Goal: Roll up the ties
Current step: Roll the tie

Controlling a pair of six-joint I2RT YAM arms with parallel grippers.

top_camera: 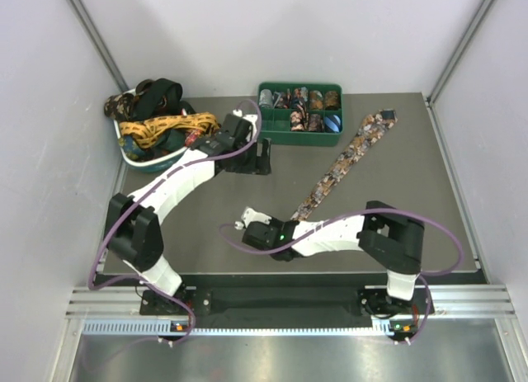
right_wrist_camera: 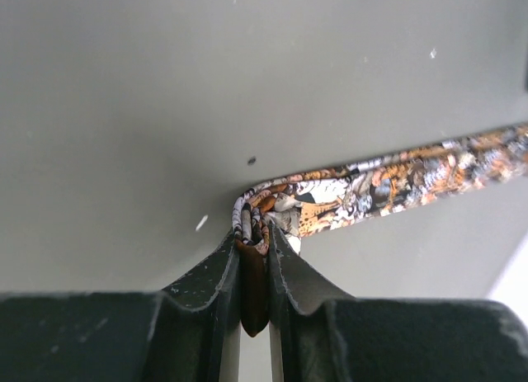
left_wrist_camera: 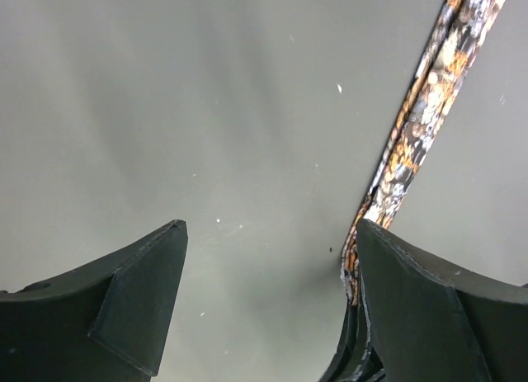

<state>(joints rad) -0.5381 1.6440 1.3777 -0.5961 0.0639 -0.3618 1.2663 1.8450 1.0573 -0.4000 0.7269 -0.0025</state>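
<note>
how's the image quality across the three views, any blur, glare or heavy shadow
Top external: sharp, evenly lit, only soft shadows on the table. Left wrist: the left gripper looks dark and slightly soft up close, with pale light streaks on the table. Right wrist: the brown-floral tie is sharp where the right gripper pinches it, softer farther away.

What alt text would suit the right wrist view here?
The right gripper, seen from its own wrist camera, is shut on the folded-over end of a brown-floral tie. The rest of the tie runs off to the right across the grey table.
</note>
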